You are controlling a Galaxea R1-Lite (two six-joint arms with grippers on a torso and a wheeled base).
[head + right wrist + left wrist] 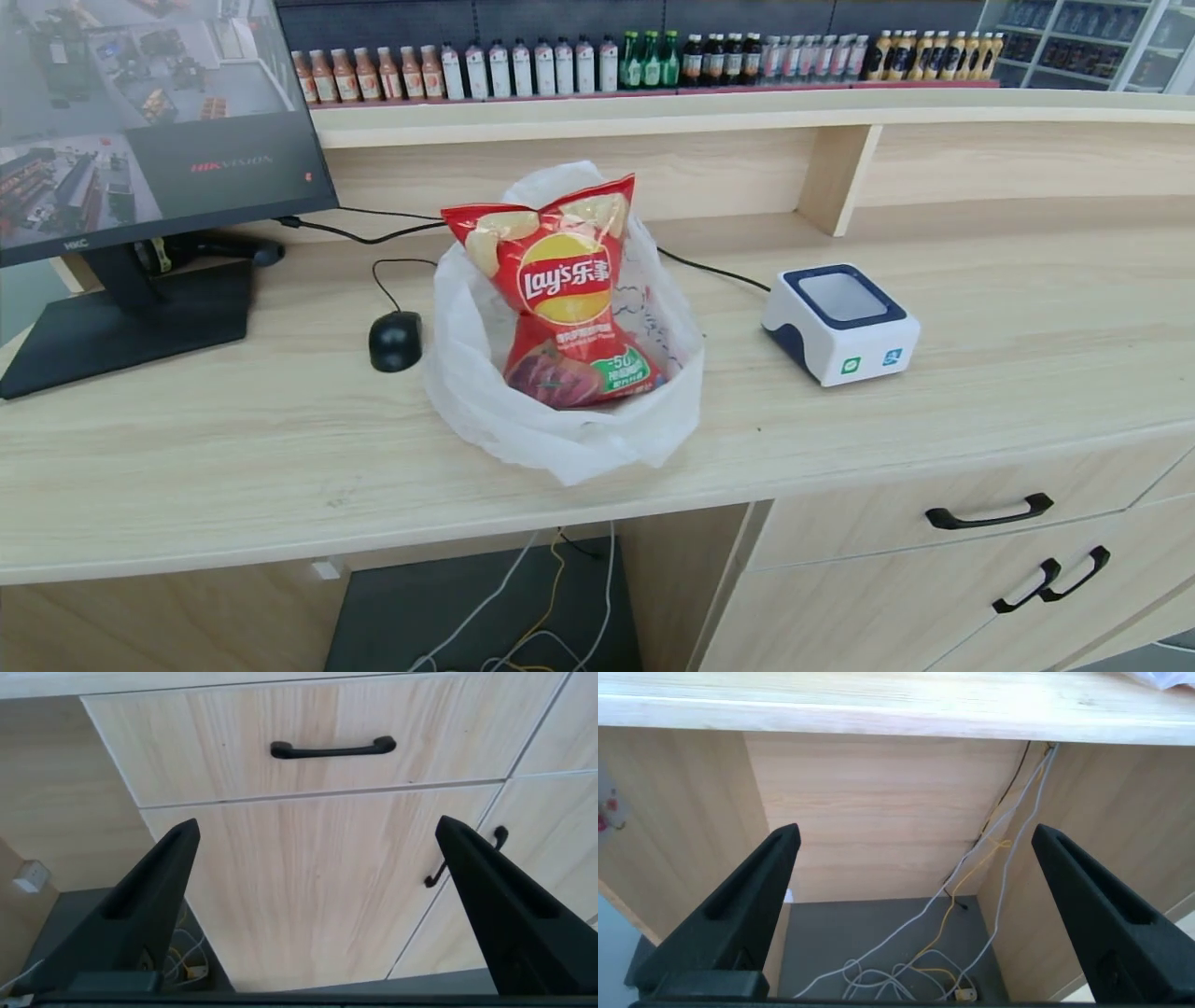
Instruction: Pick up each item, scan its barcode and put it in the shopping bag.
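red chip bag [560, 299] upright in white shopping bag [560, 439] — left tool [915, 835], right tool [318, 826] spread.

my left gripper [915, 833] and right gripper [317, 826] look like twins tbh, each one's got two matte black fingers [738, 915], fat down at the base and narrowing to blunt tips, flat angular faces, and a thin black bar [878, 1003] joining them at the base

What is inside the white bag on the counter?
A red chip bag stands upright in the shopping bag, its top above the rim. The bag's wall covers the bottom, so anything under or behind the chips cannot be seen.
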